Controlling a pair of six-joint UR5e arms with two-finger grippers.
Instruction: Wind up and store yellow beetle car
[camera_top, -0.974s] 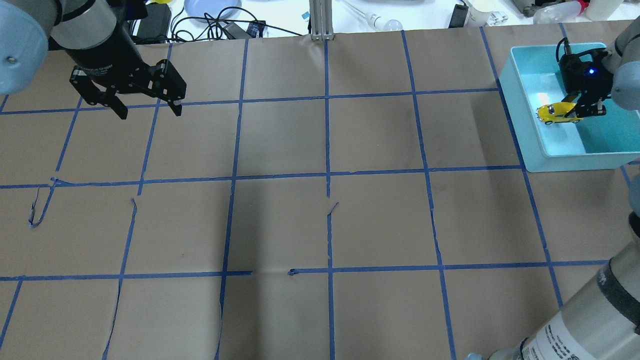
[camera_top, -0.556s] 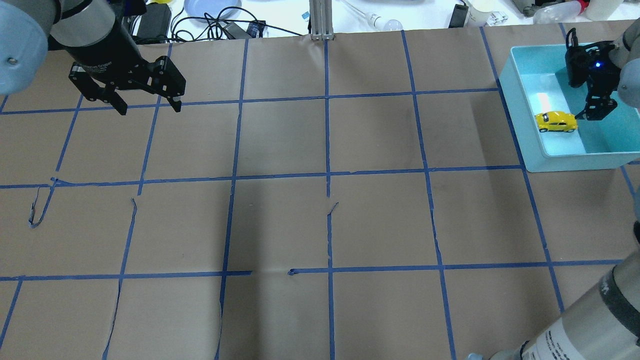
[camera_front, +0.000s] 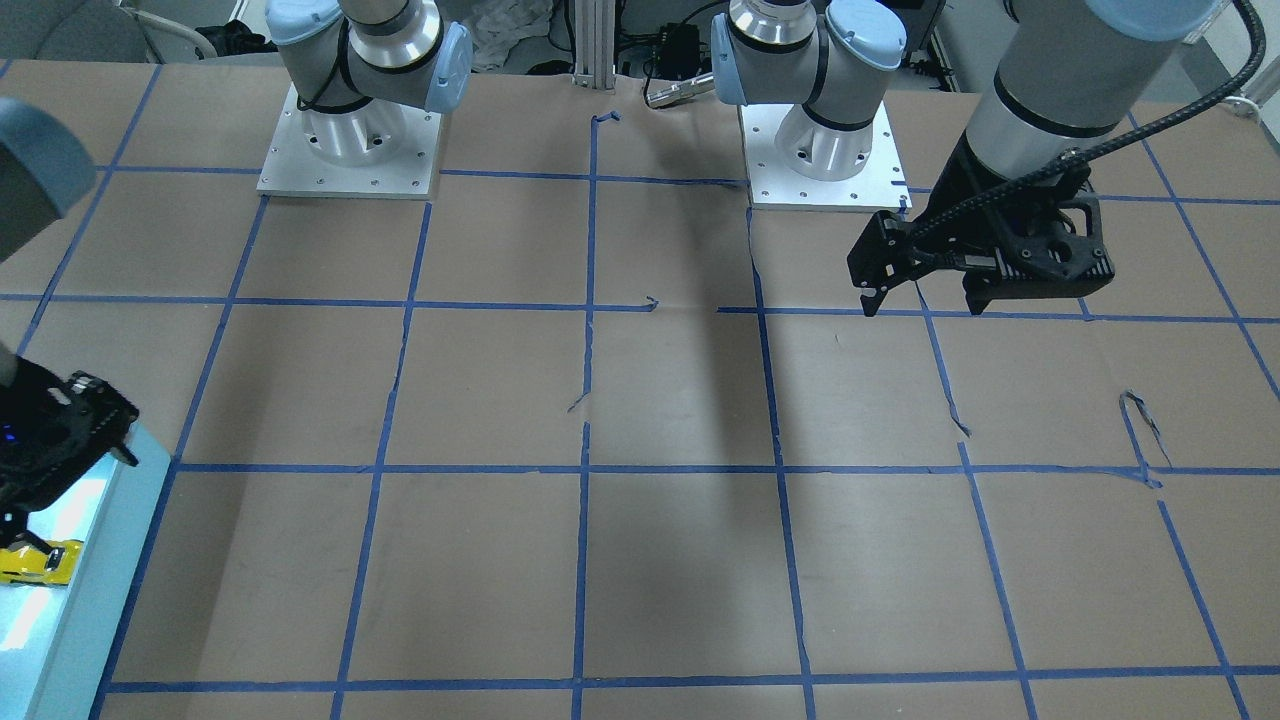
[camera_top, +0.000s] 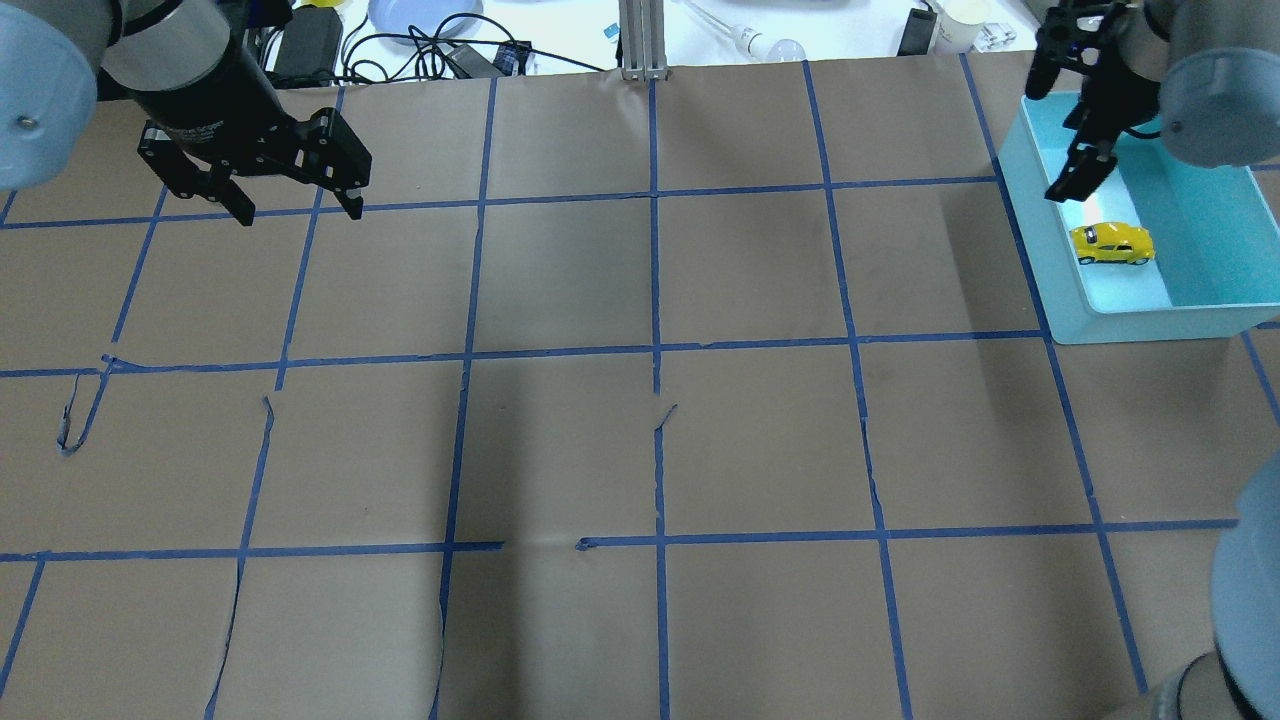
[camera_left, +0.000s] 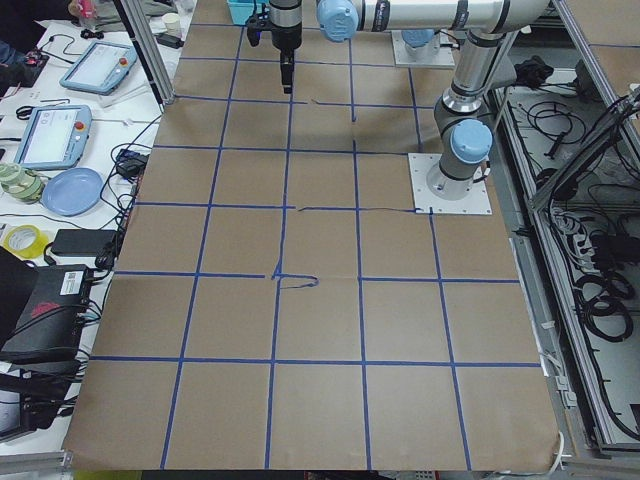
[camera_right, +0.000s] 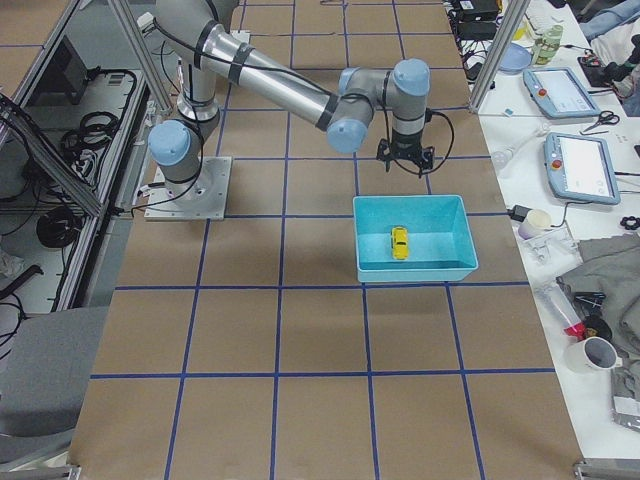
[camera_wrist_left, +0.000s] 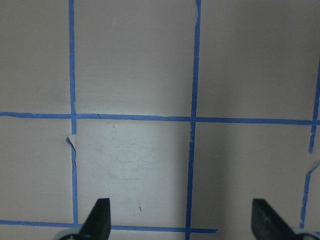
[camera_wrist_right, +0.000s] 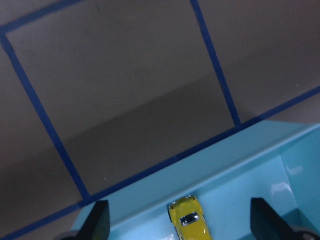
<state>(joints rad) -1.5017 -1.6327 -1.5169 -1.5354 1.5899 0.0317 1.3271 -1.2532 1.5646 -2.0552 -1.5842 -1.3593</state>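
The yellow beetle car (camera_top: 1112, 244) lies on its wheels on the floor of the teal bin (camera_top: 1165, 322), near the bin's left wall. It also shows in the front-facing view (camera_front: 40, 562), the right side view (camera_right: 399, 242) and the right wrist view (camera_wrist_right: 190, 222). My right gripper (camera_top: 1050, 140) is open and empty, raised above the bin's far left corner, clear of the car. Its fingertips (camera_wrist_right: 100, 220) frame the car from above. My left gripper (camera_top: 298, 212) is open and empty over the far left of the table, also seen in the front-facing view (camera_front: 922, 305).
The table is brown paper with a blue tape grid, torn in places (camera_top: 70, 425). Cables, a blue plate (camera_top: 425, 15) and bottles lie beyond the far edge. The arm bases (camera_front: 350, 150) stand at the robot's side.
My right gripper opened and let go of the car, which now lies in the bin. The gripper then rose and moved toward the bin's far left corner. The left gripper barely moved.
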